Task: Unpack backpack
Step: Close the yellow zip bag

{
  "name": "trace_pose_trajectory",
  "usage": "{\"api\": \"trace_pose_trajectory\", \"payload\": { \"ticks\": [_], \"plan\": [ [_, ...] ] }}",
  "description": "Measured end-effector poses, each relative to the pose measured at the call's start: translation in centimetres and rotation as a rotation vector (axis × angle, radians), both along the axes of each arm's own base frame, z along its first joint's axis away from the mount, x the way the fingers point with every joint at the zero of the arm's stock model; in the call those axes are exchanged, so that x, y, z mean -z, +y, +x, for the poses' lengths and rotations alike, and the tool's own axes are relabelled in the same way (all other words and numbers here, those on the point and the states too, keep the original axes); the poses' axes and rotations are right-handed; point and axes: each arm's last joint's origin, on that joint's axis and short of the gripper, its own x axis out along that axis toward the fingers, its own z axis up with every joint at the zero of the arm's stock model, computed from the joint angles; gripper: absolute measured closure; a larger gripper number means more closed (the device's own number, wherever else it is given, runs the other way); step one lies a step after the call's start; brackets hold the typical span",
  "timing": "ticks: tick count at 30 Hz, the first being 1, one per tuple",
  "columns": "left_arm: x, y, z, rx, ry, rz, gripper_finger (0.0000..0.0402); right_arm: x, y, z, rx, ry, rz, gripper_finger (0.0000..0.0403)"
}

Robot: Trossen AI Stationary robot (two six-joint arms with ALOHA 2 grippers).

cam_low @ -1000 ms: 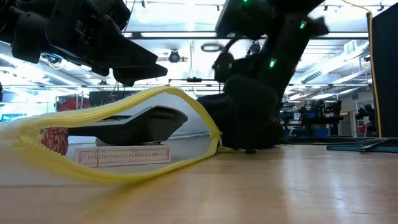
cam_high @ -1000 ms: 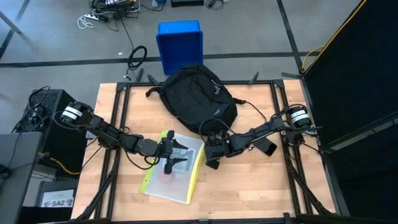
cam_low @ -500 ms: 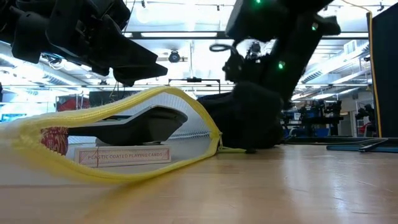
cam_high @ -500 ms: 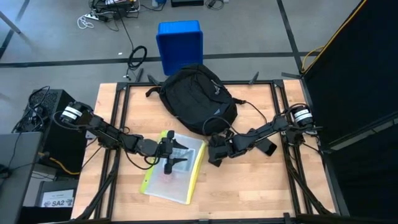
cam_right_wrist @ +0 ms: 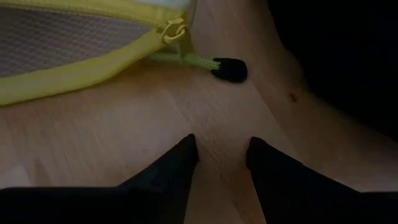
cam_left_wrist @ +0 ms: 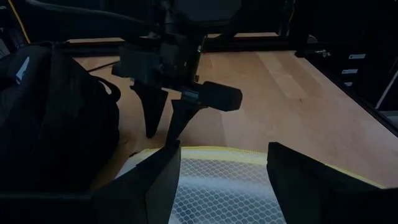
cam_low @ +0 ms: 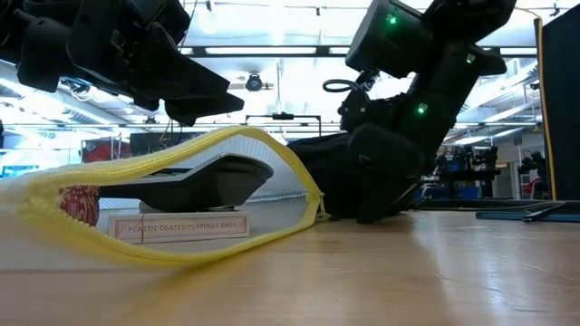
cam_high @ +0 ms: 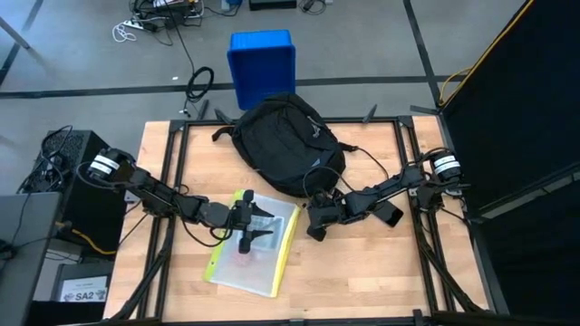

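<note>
Backpack (cam_high: 285,145) (rear table edge (cam_high: 381,123))

yellow mesh pouch (cam_high: 256,242) w/ card box (cam_low: 179,226) inside | blue bin (cam_high: 262,63) behind table (cam_high: 381,267)

I see the table (cam_high: 362,272) as pale wood planks, smooth with a light sheen, framed by dark matt metal rails. The backpack (cam_high: 285,145) near the table's far edge is black woven cloth, matt and soft. The pouch (cam_high: 258,249) toward the near edge is translucent mesh plastic with yellow cloth trim (cam_low: 163,163) and a yellow zipper pull (cam_right_wrist: 177,31); a printed paper card box (cam_low: 181,226) shows inside. My two grippers, left gripper (cam_high: 256,227) and right gripper (cam_high: 313,226), look like matt black plastic. The bin (cam_high: 261,59) beyond the far edge is glossy blue plastic.
</note>
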Motion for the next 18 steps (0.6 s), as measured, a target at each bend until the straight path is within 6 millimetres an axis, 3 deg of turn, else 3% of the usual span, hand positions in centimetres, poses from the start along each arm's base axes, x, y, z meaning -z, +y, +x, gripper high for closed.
{"api": "trace_pose_trajectory", "payload": {
  "ticks": [9, 18],
  "plan": [
    [0.0, 0.0, 0.0, 0.000, 0.000, 0.001, 0.0193, -2.3, 1.1, 1.2, -0.273, -0.098, -0.207, 0.0284],
    [0.0, 0.0, 0.0, 0.000, -0.003, -0.002, 0.0193, -2.1, -0.3, 1.9, -0.377, -0.089, -0.213, 0.0239]
  ]
}}
